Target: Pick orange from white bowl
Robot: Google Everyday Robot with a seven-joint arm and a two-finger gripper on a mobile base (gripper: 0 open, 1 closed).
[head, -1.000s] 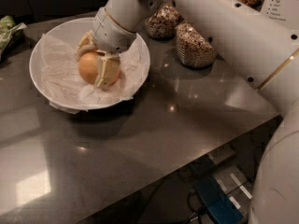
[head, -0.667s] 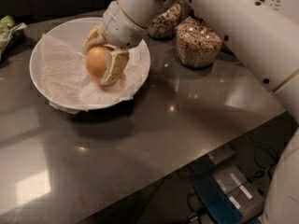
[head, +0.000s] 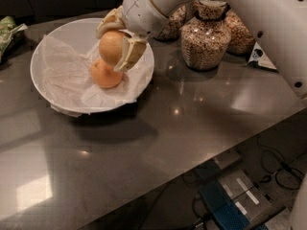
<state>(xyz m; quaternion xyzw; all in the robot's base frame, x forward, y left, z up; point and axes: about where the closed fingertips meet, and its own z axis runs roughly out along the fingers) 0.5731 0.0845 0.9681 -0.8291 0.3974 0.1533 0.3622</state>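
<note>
The gripper [head: 114,43] is shut on the orange [head: 111,47], a pale yellow-orange round fruit, and holds it lifted above the right half of the white bowl [head: 48,40]. The cream-coloured fingers [head: 130,54] clasp the orange on both sides. The bowl is wide and shallow, lined with crumpled white paper [head: 67,78]. A deeper reddish-orange fruit [head: 105,74] lies in the bowl just below the held orange. The white arm reaches in from the upper right.
Glass jars of grain [head: 205,37] stand behind and right of the bowl on the grey counter [head: 182,128]. A green packet [head: 8,30] lies at the far left. The counter's front edge runs diagonally at lower right, with floor gear [head: 235,195] below.
The gripper has risen with the orange and moved up and to the right, still over the bowl. The reddish-orange fruit beneath it has come into view.
</note>
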